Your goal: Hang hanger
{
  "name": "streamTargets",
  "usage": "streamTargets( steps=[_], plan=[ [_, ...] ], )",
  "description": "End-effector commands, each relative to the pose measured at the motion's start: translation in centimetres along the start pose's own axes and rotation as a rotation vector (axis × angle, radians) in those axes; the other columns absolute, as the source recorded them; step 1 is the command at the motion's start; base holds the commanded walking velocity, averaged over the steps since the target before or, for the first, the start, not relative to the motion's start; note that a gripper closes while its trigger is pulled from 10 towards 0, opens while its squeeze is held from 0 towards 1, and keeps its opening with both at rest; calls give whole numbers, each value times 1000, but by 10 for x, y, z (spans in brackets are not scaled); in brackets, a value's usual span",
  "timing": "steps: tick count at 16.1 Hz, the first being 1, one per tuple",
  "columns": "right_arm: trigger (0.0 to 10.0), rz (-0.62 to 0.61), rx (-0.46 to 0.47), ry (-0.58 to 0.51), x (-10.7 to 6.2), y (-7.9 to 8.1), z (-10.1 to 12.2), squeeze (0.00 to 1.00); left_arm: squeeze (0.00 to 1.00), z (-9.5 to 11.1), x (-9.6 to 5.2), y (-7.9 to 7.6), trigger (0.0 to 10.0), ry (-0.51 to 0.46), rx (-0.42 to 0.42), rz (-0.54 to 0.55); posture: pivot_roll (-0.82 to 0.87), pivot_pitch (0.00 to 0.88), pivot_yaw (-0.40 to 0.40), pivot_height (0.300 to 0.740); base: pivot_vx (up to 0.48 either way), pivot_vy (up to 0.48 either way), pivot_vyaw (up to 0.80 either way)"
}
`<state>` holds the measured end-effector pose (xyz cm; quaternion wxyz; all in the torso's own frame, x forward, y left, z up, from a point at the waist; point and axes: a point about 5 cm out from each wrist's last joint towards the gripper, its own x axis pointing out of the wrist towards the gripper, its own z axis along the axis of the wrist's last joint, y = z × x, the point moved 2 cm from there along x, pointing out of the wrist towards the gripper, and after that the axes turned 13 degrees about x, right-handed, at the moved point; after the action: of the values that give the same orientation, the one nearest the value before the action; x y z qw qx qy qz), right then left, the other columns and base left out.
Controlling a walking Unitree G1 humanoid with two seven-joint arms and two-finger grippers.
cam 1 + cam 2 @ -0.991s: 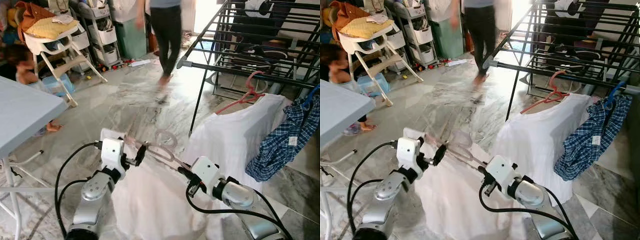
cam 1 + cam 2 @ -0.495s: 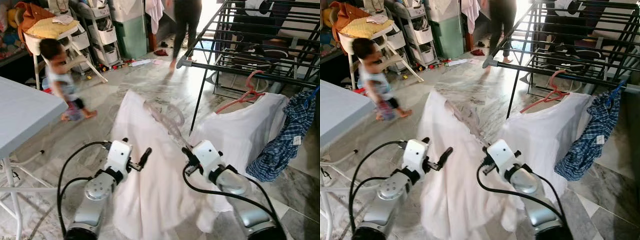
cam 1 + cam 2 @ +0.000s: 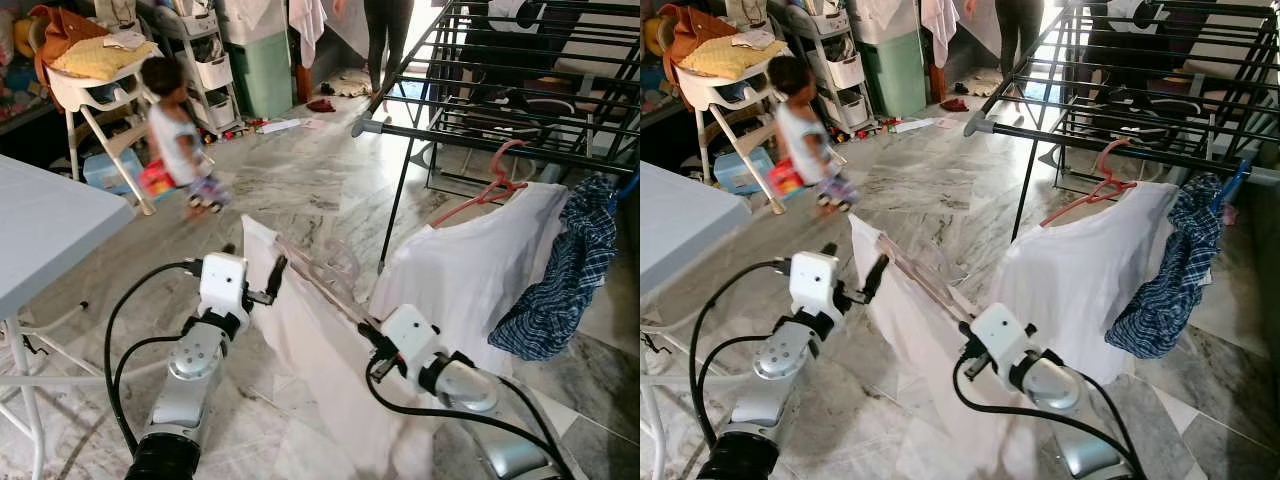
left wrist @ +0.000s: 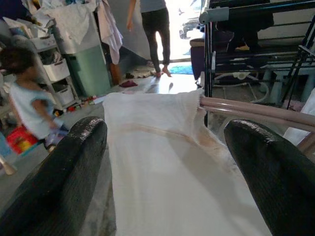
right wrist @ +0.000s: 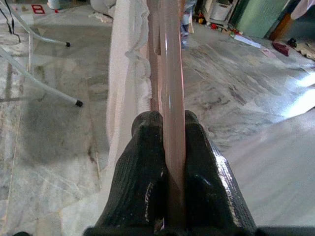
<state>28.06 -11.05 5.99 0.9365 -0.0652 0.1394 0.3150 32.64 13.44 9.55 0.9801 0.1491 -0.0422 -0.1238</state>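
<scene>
1. The right gripper (image 5: 167, 147) is closed on the bar of a pale pink hanger (image 3: 318, 287) — in the right wrist view the bar runs straight between its two black fingers (image 5: 142, 162), which press it from both sides.
2. The hanger is held above the marble floor (image 3: 290, 190), between the two arms, and a white garment (image 3: 320, 360) drapes over it and hangs down toward the floor.
3. The left gripper (image 3: 272, 280) sits at the far end of the hanger, just beside the garment's upper corner. Its fingers (image 4: 69, 167) are spread wide apart, with the cloth and the hanger's end in the gap between them — whether they touch it cannot be told.
4. To the robot's right stands a black drying rack (image 3: 480, 90). A white shirt (image 3: 480, 280) on a red hanger (image 3: 490, 190) and a blue plaid shirt (image 3: 565, 290) hang from its near rail.
5. A small child (image 3: 180, 140) crosses the floor near a white high chair (image 3: 100, 90); another person's legs (image 3: 385, 30) show further back.
6. A grey table (image 3: 40, 230) fills the robot's left.
</scene>
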Motion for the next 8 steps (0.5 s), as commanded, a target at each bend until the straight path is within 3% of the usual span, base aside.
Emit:
streamTargets(
  steps=[1, 8],
  plan=[
    [10000, 2, -11, -53, 1, 2, 14, 0, 0, 0, 1, 4, 10000, 0, -21, 8, -109, 0, 99, 740, 0, 0, 0],
    [10000, 68, 9, -50, 1, 16, 15, 0, 0, -8, 0, -12, 10000, 14, -40, -50, -109, 0, 100, 740, 0, 0, 0]
  ],
)
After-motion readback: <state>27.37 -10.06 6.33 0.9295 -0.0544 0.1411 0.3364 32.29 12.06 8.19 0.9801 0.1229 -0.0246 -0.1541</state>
